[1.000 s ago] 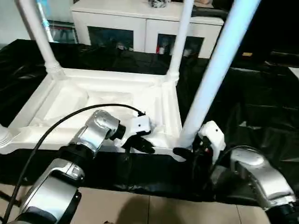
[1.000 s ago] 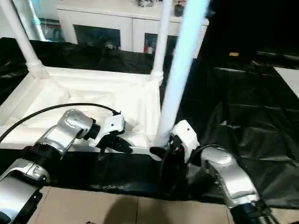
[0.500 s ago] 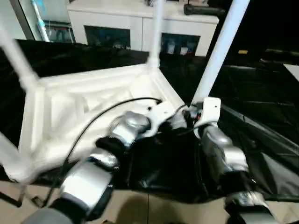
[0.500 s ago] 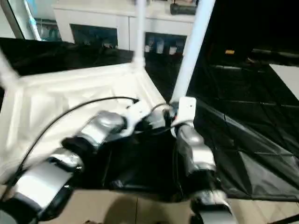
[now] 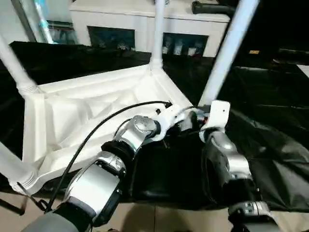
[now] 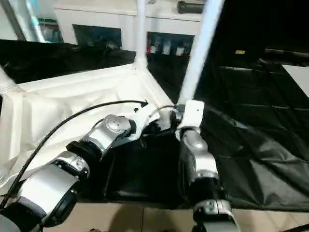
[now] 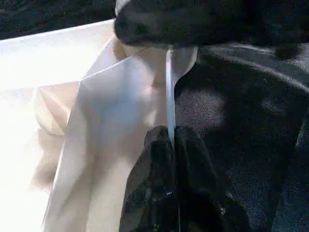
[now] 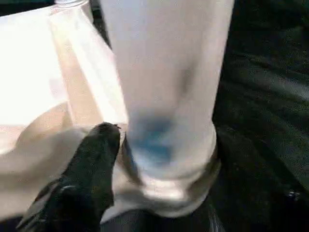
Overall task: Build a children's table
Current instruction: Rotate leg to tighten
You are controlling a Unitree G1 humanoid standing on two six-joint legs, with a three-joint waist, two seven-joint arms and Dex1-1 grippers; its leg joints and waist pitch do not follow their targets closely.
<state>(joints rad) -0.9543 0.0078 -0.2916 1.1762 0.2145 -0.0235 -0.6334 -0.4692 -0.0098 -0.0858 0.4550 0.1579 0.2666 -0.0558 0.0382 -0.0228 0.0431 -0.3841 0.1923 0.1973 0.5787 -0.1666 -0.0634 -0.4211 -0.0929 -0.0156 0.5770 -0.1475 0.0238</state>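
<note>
The children's table lies upside down on black cloth, its white ribbed tabletop (image 5: 82,111) turned at an angle to me. Legs stand up from its corner sockets: one at the far left (image 5: 14,63), one at the back (image 5: 158,34), one at the near left (image 5: 12,169) and one at the right corner (image 5: 227,53). My left gripper (image 5: 179,122) is at that right corner, shut on the tabletop's thin rim (image 7: 169,92). My right gripper (image 5: 197,117) sits just beside it, against the base of the right leg (image 8: 164,72).
A white cabinet (image 5: 145,24) with glass doors stands behind the work, with a dark object (image 5: 212,8) on top. Black cloth (image 5: 270,96) covers the surface to the right. Tiled floor (image 5: 159,217) shows along the near edge.
Over the last second the tabletop has swung round on the cloth while the cabinet stayed put. Both arms moved away from me with the right corner. Little differs since half a second ago.
</note>
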